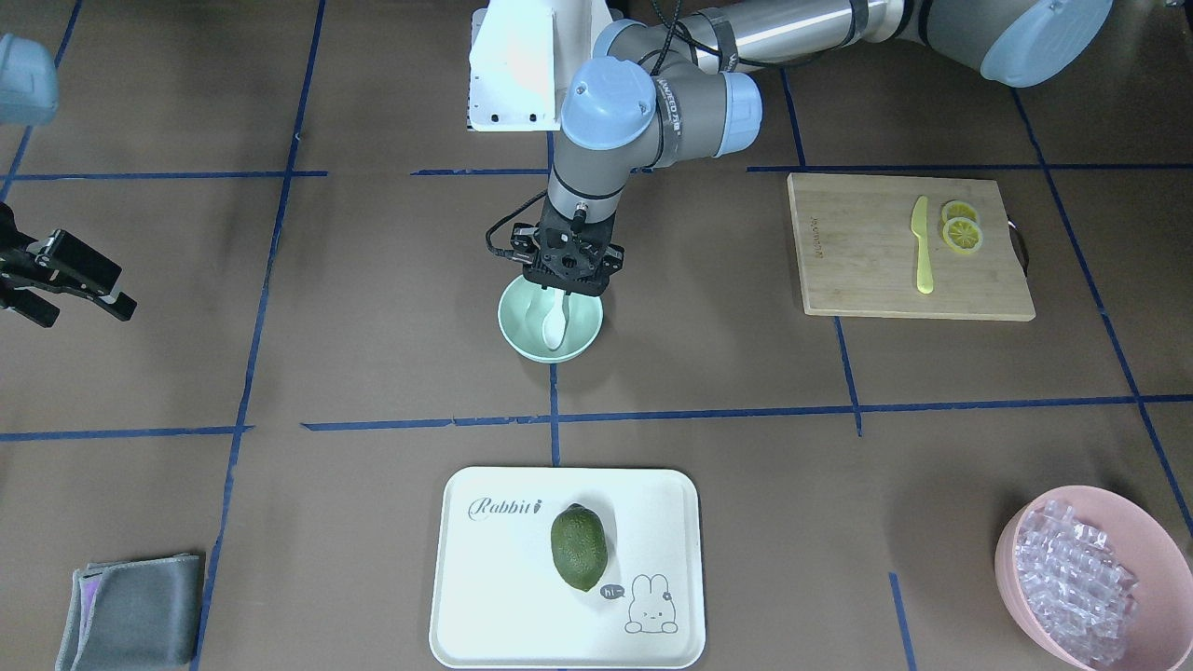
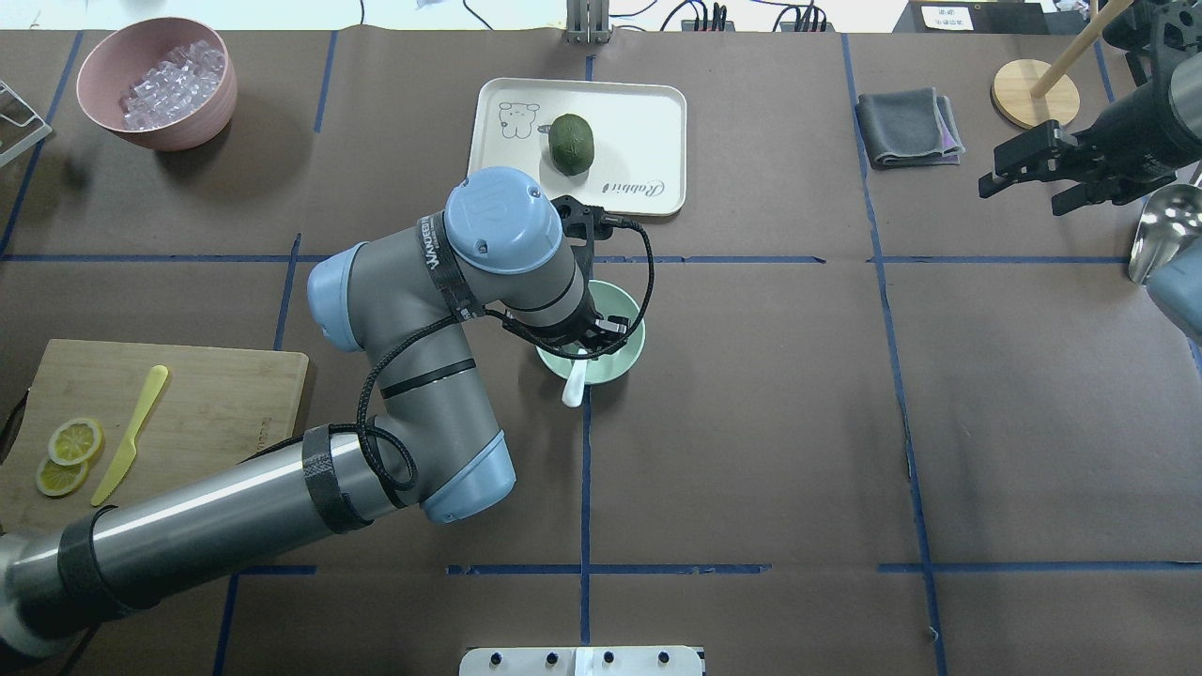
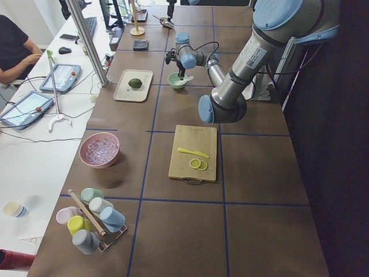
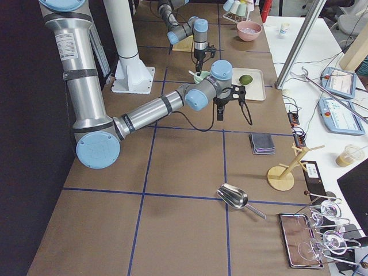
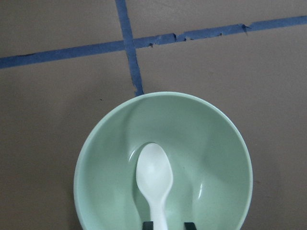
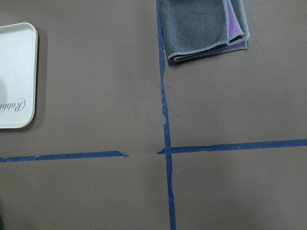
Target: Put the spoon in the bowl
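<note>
The pale mint-green bowl (image 1: 580, 343) (image 2: 627, 340) (image 5: 211, 143) stands mid-table beside a blue tape cross. The white spoon (image 1: 554, 326) (image 5: 154, 172) lies in it, scoop on the bowl's floor, handle leaning over the rim on the robot's side (image 2: 574, 387). My left gripper (image 1: 564, 289) (image 5: 169, 224) hangs right over the bowl's rim. Its two fingertips stand either side of the handle, with a gap at one side, so it is open. My right gripper (image 1: 84, 312) (image 2: 1024, 197) is open and empty, far off to the side.
A white rabbit tray (image 1: 671, 522) holds a green fruit (image 1: 578, 548). A wooden cutting board (image 1: 867, 252) carries a yellow-green knife (image 1: 922, 247) and lemon slices (image 1: 962, 228). A pink bowl (image 1: 1011, 545) of clear cubes and a grey cloth (image 1: 130, 610) lie at the far edge.
</note>
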Action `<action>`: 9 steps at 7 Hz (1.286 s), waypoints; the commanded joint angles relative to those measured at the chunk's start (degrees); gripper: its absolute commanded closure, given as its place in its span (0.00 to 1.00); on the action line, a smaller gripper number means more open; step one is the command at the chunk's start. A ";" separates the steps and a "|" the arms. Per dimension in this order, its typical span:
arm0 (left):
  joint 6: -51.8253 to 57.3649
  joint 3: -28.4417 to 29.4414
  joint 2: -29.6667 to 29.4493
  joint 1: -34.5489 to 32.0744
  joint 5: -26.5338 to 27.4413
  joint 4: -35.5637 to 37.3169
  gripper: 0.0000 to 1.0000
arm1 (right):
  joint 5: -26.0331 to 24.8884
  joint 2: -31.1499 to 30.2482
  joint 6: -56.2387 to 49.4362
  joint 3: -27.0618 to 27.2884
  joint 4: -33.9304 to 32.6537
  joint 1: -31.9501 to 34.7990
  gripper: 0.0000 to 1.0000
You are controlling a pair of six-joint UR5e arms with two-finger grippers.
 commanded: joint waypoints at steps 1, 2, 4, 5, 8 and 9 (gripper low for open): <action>-0.44 -1.16 0.28 -1.68 -0.85 0.73 0.11 | -0.40 -0.91 0.01 -0.06 -0.03 -0.27 0.01; -0.45 -1.87 2.29 -5.27 -5.73 0.99 0.11 | -2.49 -1.70 0.01 -0.06 -0.03 -0.36 0.01; 2.95 -11.05 15.76 -13.17 -13.22 1.52 0.11 | -1.55 -6.17 -5.05 0.02 0.32 1.82 0.01; 11.42 -13.89 21.76 -16.60 -13.42 1.61 0.11 | -1.20 -8.88 -11.10 -0.50 -0.03 2.71 0.01; 40.05 -14.45 36.62 -32.39 -23.32 1.52 0.11 | 0.12 -10.58 -25.70 -1.65 -11.58 8.92 0.01; 49.56 -14.10 41.20 -38.03 -25.01 1.70 0.10 | 0.13 -11.36 -26.70 -1.30 -13.29 12.26 0.01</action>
